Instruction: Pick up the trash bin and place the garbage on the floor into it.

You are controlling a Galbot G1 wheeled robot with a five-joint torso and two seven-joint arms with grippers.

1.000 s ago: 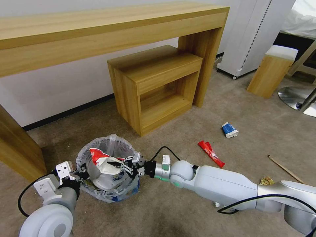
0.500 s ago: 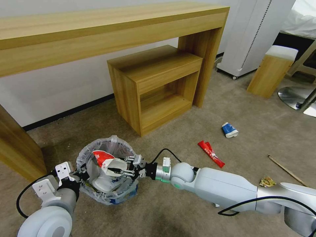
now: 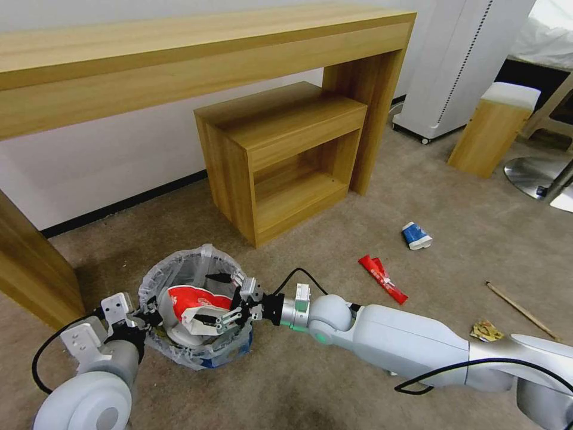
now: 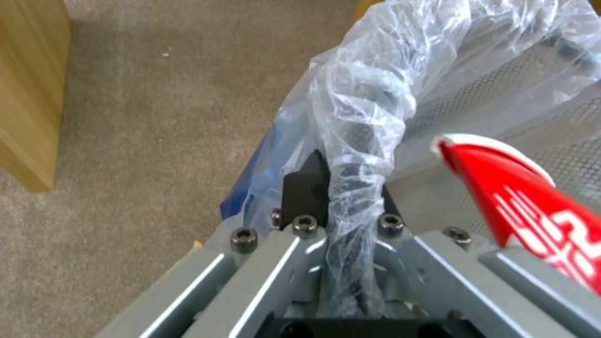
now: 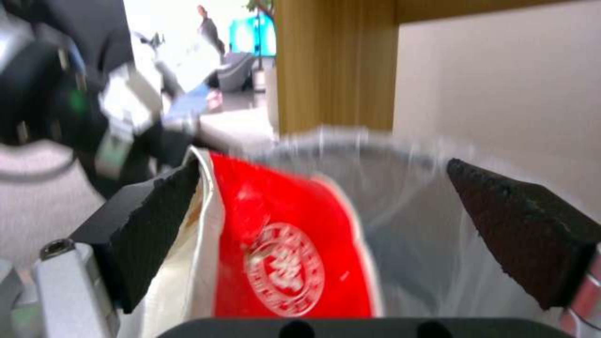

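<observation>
On the floor (image 3: pixel 298 382) by the wooden shelf (image 3: pixel 280 155), the bin (image 3: pixel 179 269) is held at its bagged rim by the clamped left gripper (image 4: pixel 338 197). Over its mouth the right gripper (image 3: pixel 224 298) is spread wide (a red-white cup (image 3: pixel 194 301) lying just inside).

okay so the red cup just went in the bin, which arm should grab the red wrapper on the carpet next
Right. The right hand is open over the trash bin with the red cup released, and the red wrapper lies on the robot's right. The left hand is clamped on the bin's rim.
</observation>
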